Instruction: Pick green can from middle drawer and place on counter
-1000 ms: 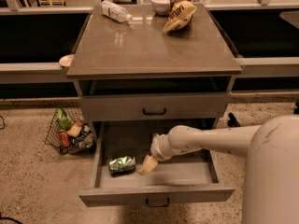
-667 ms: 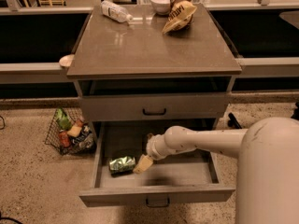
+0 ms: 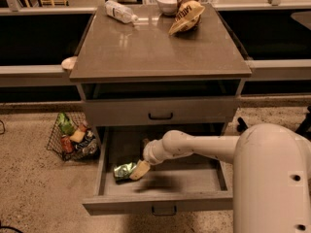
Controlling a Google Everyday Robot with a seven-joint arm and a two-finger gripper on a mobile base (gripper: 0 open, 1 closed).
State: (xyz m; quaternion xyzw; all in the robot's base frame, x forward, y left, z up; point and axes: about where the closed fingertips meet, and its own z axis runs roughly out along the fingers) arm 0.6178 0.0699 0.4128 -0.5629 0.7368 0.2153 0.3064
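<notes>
Tool [image 3: 140, 169] is hanging inside the open middle drawer [image 3: 160, 202], its tip lying against the green can [image 3: 123, 171] on the drawer floor, grip state impossible to tell; lifting and placing on the surface [image 3: 155, 52] above the tool are still pending.

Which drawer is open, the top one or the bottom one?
The bottom drawer: it is pulled out, with the green can and the gripper inside, close together. The top drawer is shut.
</notes>
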